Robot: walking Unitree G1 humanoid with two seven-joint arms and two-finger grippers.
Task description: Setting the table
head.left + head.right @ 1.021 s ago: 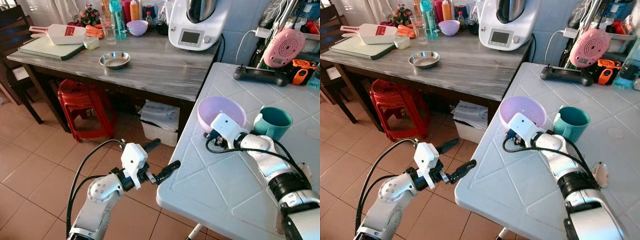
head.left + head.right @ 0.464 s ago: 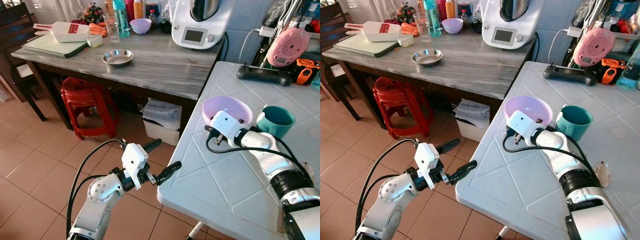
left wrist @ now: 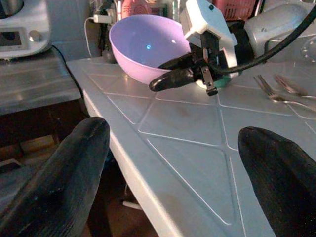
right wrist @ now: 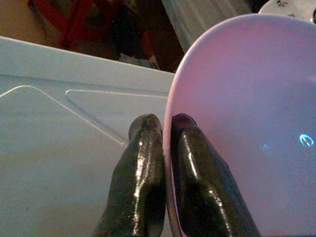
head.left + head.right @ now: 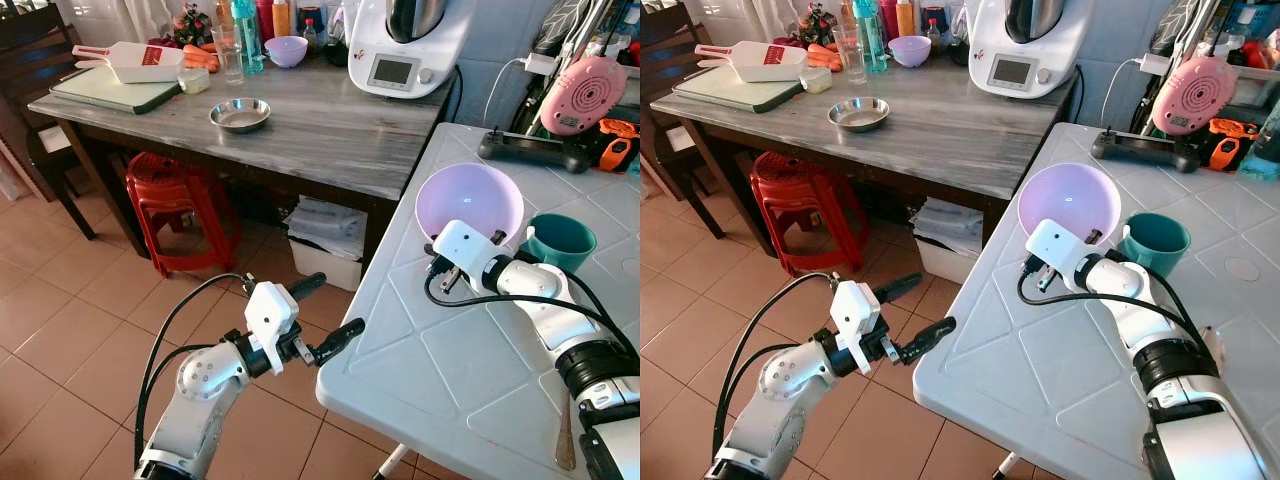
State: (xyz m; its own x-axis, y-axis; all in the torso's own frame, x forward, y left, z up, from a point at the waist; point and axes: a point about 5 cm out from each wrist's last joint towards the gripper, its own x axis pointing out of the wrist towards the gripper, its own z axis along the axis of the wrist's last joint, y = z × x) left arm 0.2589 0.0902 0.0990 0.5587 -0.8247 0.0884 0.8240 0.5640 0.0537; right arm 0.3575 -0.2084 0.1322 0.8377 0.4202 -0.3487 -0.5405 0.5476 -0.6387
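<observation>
A light purple bowl (image 5: 468, 198) is held up off the white table (image 5: 455, 375), tipped so its inside faces me. My right gripper (image 4: 166, 123) is shut on its near rim, one finger inside and one outside. A teal cup (image 5: 556, 241) stands just to the right of the bowl. My left gripper (image 5: 339, 303) hangs open over the floor, a little off the white table's left edge, with nothing between its fingers (image 3: 64, 173). The left wrist view looks across the table at the bowl (image 3: 145, 42) and a fork (image 3: 276, 94) lying to the right of it.
A grey wooden table (image 5: 330, 130) at the back carries a steel dish (image 5: 240, 114), a small purple bowl (image 5: 287, 50), a white kitchen machine (image 5: 400, 45) and a cutting board (image 5: 105, 92). A red stool (image 5: 170, 195) stands beneath. A black controller (image 5: 525, 150) lies at the white table's far side.
The right gripper has lifted the purple bowl off the table and tipped it up on edge. The left arm has hardly moved. The camera has shifted slightly.
</observation>
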